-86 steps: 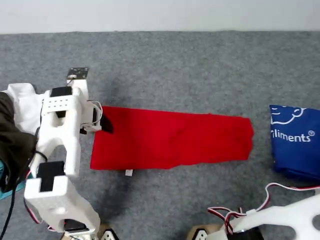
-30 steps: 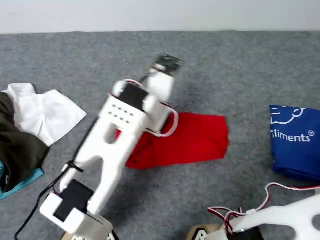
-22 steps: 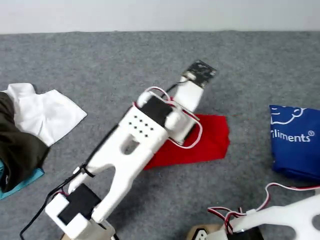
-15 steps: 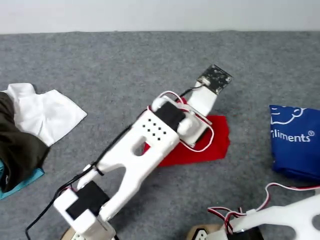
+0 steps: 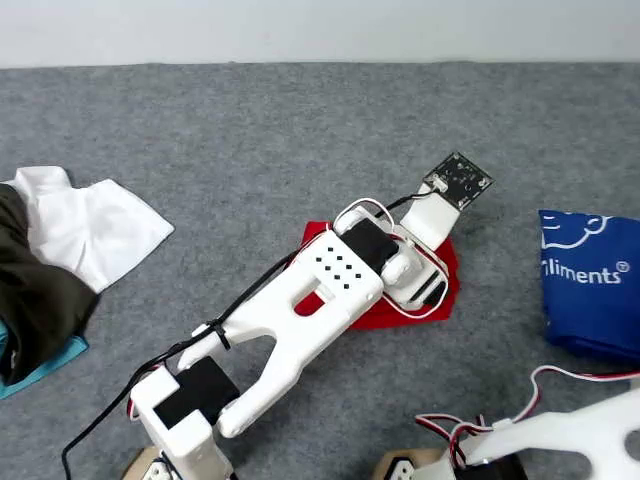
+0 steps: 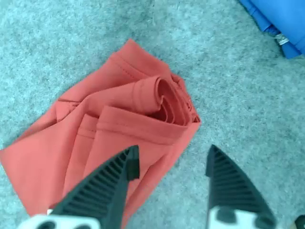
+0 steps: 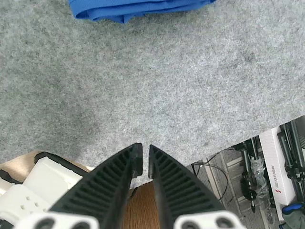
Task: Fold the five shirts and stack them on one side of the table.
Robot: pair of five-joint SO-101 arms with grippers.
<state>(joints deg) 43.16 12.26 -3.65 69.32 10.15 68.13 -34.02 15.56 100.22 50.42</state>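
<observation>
While the left gripper (image 6: 172,155) hangs wide open over the folded red shirt (image 6: 95,143) | right gripper (image 7: 143,153) pinched closed, holding nothing | blue shirt (image 5: 595,285) lies nearby.

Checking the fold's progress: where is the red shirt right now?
In the high view the red shirt lies folded right of centre, beneath the open left gripper, apart from the blue shirt at the right edge.
</observation>
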